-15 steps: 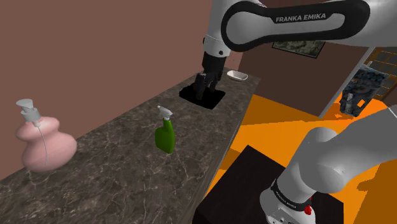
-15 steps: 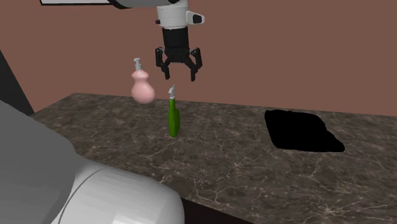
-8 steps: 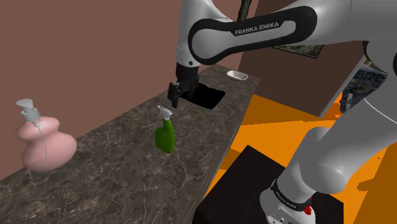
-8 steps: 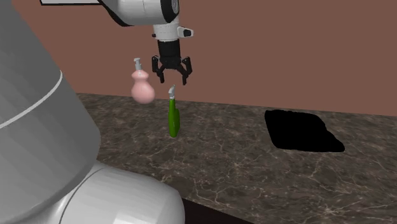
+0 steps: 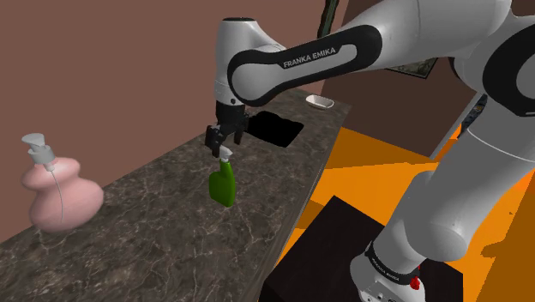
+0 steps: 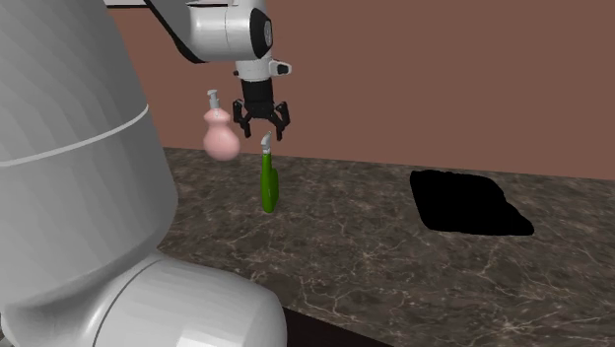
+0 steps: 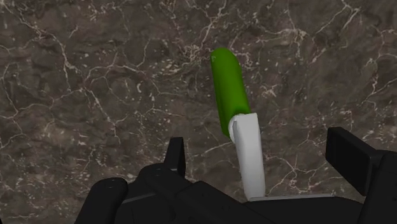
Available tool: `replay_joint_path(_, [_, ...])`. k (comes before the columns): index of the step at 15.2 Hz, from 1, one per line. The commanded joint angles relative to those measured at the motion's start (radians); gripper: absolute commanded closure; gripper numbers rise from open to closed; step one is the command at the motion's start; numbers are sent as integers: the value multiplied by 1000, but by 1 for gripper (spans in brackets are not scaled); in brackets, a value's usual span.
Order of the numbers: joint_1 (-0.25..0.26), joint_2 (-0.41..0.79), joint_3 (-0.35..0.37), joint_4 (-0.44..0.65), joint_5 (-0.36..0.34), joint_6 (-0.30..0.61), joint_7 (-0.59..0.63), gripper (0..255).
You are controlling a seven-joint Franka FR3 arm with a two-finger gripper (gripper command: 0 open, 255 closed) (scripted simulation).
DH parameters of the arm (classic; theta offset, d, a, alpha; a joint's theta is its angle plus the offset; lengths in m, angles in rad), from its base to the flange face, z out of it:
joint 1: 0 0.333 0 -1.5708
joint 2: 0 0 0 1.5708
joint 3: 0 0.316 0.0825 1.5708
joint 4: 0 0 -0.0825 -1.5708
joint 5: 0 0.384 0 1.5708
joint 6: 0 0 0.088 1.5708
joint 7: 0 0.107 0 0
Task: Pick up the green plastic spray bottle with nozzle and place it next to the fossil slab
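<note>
Since the earlier frame the gripper had swung away from the black cutout. Its fingers stood apart, clasping nothing. Just beneath them stood the green spray bottle, upright on the dark marbled countertop. Well beyond the fingers stood a pink pump bottle.

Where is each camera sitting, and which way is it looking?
Shoulder view: beside the stand, looking down along the counter; the white arm reaches over it.
Second exterior view: behind the arm, facing the brown wall; a big arm part shows at its left.
Wrist view: on the hand, looking down between the open claw's black fingers.
Shared: all show the green spray bottle under the claw.
</note>
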Motion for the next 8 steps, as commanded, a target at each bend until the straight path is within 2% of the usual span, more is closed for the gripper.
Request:
replay_joint_path(1, [-1,14,-1,-12,-3,26,0,0])
replay_joint_path(4, [-1,28,0,-31,-8,59,3,0])
replay_joint_path(8, [-1,29,0,-31,-8,59,3,0])
